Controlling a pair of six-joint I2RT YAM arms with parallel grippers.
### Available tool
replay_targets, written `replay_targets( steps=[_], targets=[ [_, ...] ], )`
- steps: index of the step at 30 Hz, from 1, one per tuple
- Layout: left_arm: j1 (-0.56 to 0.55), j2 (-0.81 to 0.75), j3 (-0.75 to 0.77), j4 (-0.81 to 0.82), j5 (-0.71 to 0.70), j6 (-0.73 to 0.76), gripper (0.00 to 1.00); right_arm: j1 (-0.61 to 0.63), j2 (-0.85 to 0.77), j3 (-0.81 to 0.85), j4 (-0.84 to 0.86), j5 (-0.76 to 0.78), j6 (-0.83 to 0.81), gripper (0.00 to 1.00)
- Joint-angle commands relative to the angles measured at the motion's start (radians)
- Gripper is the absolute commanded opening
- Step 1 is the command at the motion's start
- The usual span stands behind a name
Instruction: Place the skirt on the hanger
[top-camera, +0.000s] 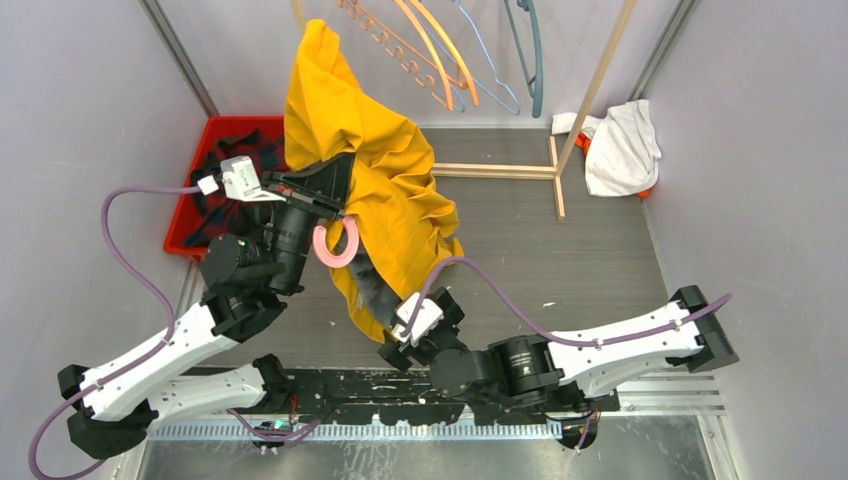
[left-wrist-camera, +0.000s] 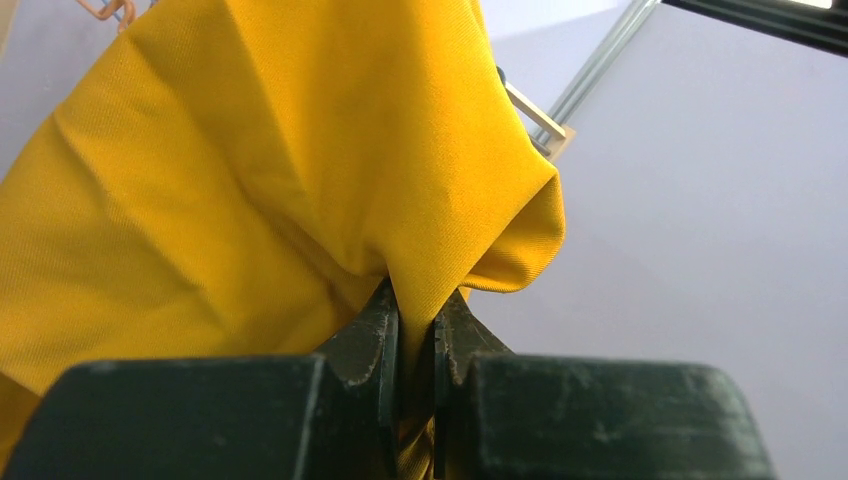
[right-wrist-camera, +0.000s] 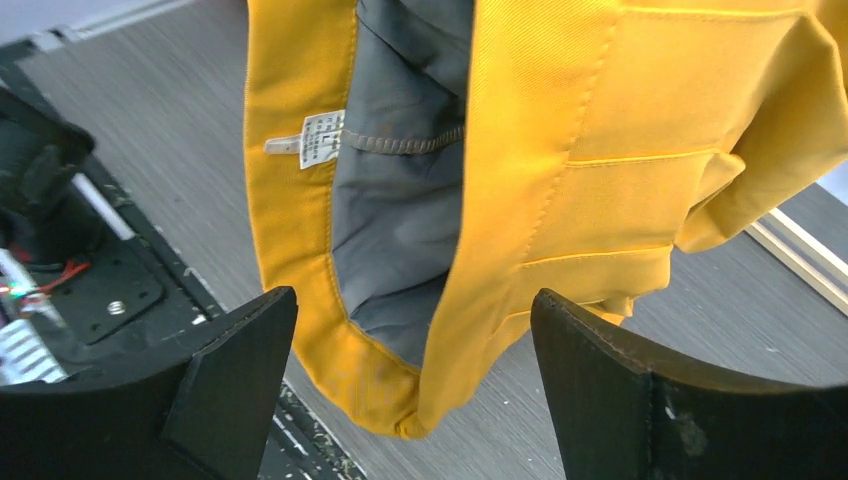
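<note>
The yellow skirt (top-camera: 380, 180) with grey lining hangs in the air over the table's middle. My left gripper (top-camera: 338, 185) is shut on a fold of it (left-wrist-camera: 420, 260) and holds it up. A pink hanger hook (top-camera: 338, 247) shows just below the left gripper, beside the cloth; the rest of it is hidden. My right gripper (top-camera: 395, 340) is open below the skirt's lower end. In the right wrist view the waistband (right-wrist-camera: 400, 390) with a white label (right-wrist-camera: 310, 140) hangs between the open fingers (right-wrist-camera: 235, 370), touching neither.
Several orange, blue and teal hangers (top-camera: 450, 50) hang on a wooden rack (top-camera: 590, 90) at the back. A red bin (top-camera: 205, 170) with dark clothes stands at the left. A white cloth (top-camera: 625, 145) lies at the back right.
</note>
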Motion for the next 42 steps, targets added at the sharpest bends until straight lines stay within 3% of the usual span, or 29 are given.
replay_targets(
  steps=[1, 5, 8, 12, 16, 21, 27, 35, 42],
  targets=[
    [-0.005, -0.03, 0.02, 0.201, -0.063, -0.081, 0.0, 0.003, 0.064, 0.076, 0.051, 0.214, 0.028, 0.93],
    [-0.004, -0.043, 0.01, 0.173, -0.107, -0.127, 0.0, -0.046, 0.095, 0.09, -0.012, 0.314, 0.111, 0.93],
    [-0.004, -0.059, -0.012, 0.16, -0.144, -0.171, 0.0, -0.085, 0.061, 0.061, -0.02, 0.331, 0.158, 0.82],
    [-0.004, -0.086, -0.062, 0.174, -0.192, -0.227, 0.0, -0.111, 0.009, 0.038, -0.007, 0.29, 0.153, 0.28],
    [-0.004, -0.105, -0.146, 0.264, -0.234, -0.282, 0.0, -0.114, -0.015, 0.048, -0.005, 0.196, 0.121, 0.02],
    [-0.005, -0.108, -0.254, 0.417, -0.279, -0.349, 0.0, -0.114, -0.081, 0.057, -0.027, -0.007, 0.153, 0.01],
    [-0.004, -0.066, -0.328, 0.578, -0.281, -0.328, 0.0, -0.114, -0.076, 0.195, -0.222, -0.126, 0.233, 0.01],
    [-0.005, -0.052, -0.356, 0.605, -0.284, -0.333, 0.0, -0.113, -0.08, 0.305, -0.239, -0.254, 0.25, 0.01],
    [-0.003, -0.062, -0.355, 0.543, -0.298, -0.422, 0.0, -0.115, 0.105, 0.449, -0.292, -0.416, 0.185, 0.01]
  ],
)
